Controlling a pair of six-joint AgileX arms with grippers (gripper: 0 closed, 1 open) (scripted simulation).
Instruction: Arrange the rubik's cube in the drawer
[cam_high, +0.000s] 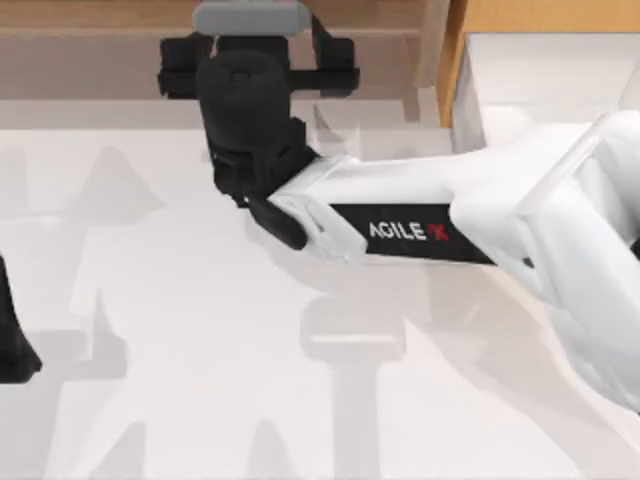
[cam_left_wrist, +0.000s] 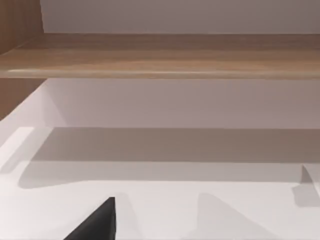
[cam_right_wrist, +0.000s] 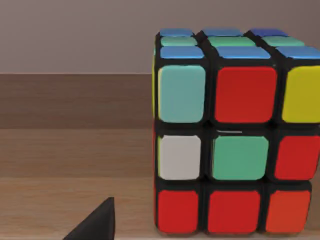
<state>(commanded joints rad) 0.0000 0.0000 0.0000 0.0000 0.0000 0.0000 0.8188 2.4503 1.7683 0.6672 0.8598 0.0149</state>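
The rubik's cube (cam_right_wrist: 235, 135) stands upright on a wooden board, close in front of my right gripper (cam_high: 255, 60); its near face shows red, green, white and yellow squares. That gripper is open, reached across to the back of the table over the long wooden shelf (cam_high: 100, 40), and hides the cube from above. One dark fingertip (cam_right_wrist: 97, 222) shows short of the cube and beside it, not touching. The drawer (cam_high: 458, 60), an orange-brown box with a white inside, sits at the back right. My left gripper (cam_high: 12, 345) is parked at the table's left edge.
My right arm's white forearm (cam_high: 420, 225) crosses the table from the right side to the back middle. The wooden shelf (cam_left_wrist: 160, 55) runs along the back wall. White tabletop (cam_high: 200, 400) lies in front of both arms.
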